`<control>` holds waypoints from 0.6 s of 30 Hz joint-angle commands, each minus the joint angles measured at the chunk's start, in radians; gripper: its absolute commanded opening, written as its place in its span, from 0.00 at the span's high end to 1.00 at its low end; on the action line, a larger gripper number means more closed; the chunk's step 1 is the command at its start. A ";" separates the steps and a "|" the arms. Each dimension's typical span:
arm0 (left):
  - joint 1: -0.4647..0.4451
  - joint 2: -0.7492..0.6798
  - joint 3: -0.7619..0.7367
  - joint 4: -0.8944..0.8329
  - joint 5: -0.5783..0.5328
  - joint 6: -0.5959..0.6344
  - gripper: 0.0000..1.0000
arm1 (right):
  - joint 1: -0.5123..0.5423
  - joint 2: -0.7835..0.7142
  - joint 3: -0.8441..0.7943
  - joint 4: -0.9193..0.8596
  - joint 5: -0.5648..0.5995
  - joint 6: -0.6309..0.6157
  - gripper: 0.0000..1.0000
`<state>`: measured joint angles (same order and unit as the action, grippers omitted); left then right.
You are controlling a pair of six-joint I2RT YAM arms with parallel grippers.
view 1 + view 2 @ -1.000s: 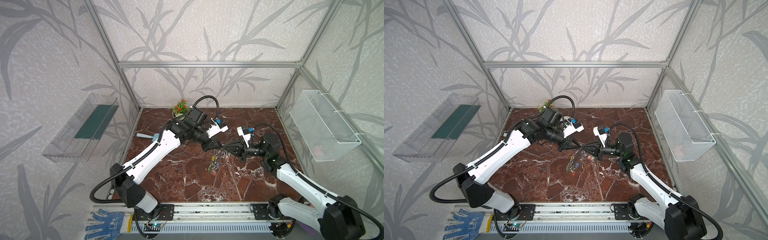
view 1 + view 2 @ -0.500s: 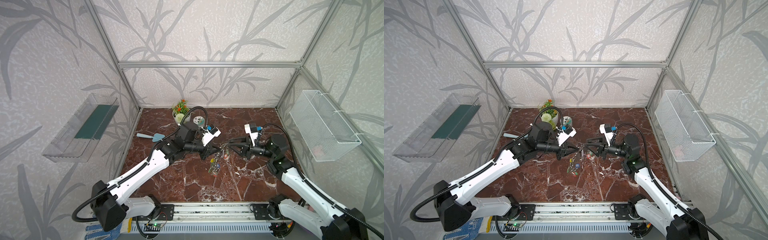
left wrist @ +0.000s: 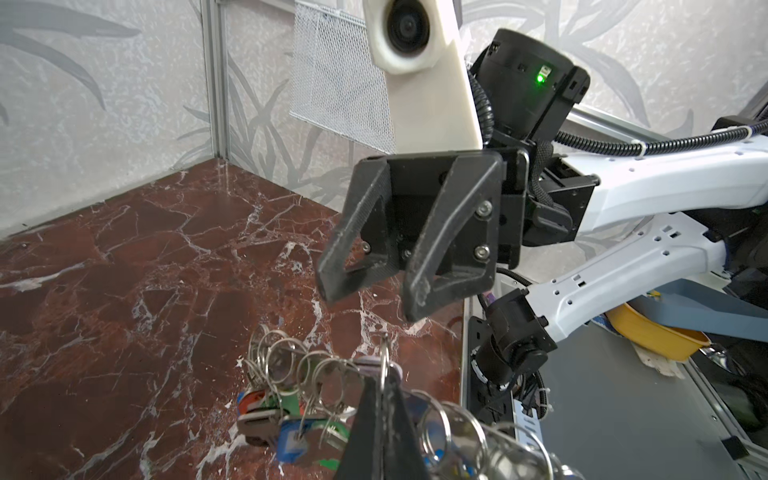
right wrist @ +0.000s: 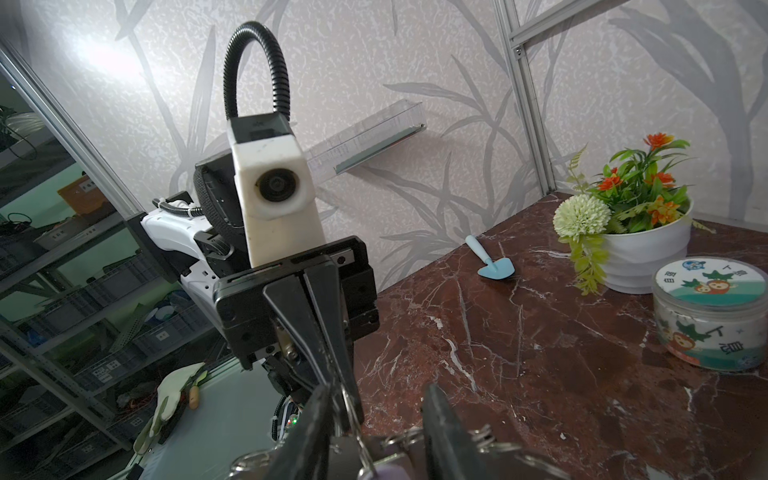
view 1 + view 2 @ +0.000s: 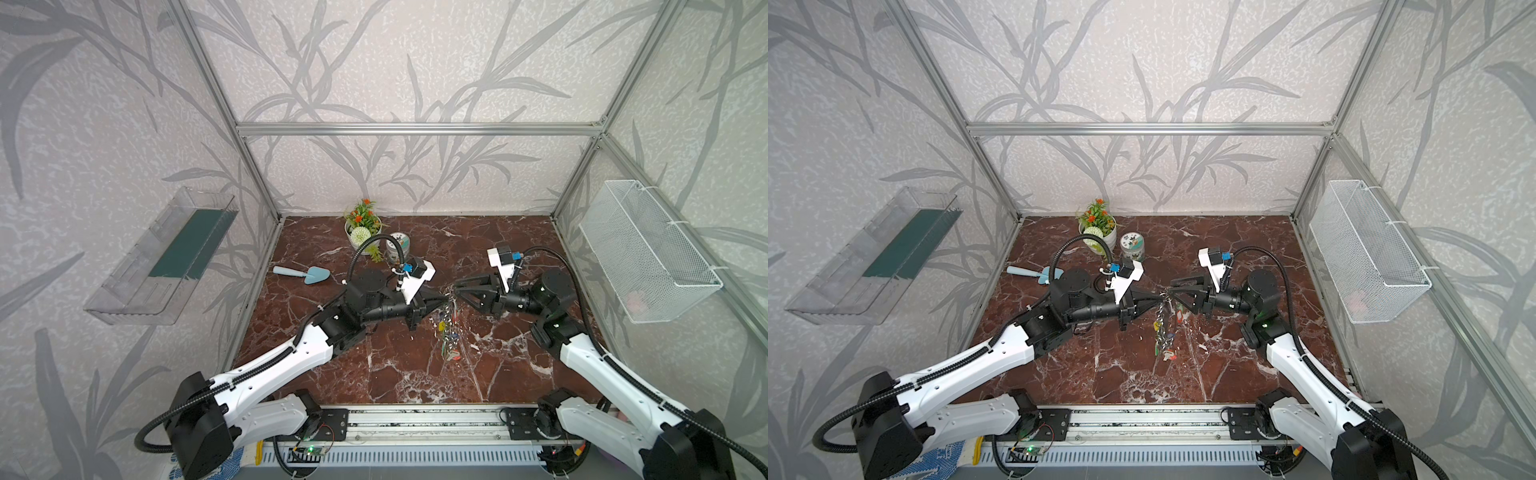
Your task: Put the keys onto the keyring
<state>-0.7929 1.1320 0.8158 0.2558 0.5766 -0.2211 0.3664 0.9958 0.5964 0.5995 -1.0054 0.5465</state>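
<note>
**Two grippers meeting at the keyring above the red marble tabletop (image 5: 415, 374).**
Nearest, the keyring (image 5: 448, 332), a bunch of split rings and coloured tags, hangs from the left gripper (image 5: 444, 296), whose fingers are pressed together on one upright ring at the top of the bunch. The key with the pale lilac tag (image 3: 368, 362) sits at those fingertips among the rings; how it is attached cannot be told. Facing it, the right gripper (image 5: 456, 289) stands with jaws apart, its tips just beside the top of the bunch. Farther back stand a blue trowel (image 5: 305, 274), a lidded jar (image 5: 398, 245) and a white flower pot (image 5: 362, 232).
</note>
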 commanded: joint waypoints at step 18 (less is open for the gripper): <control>-0.016 -0.044 -0.065 0.420 -0.043 -0.125 1.00 | 0.000 0.049 -0.014 0.134 -0.052 0.070 0.65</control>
<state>-0.8043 1.1198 0.7448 0.5503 0.5247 -0.3256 0.3664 1.0451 0.5911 0.6903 -1.0409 0.6098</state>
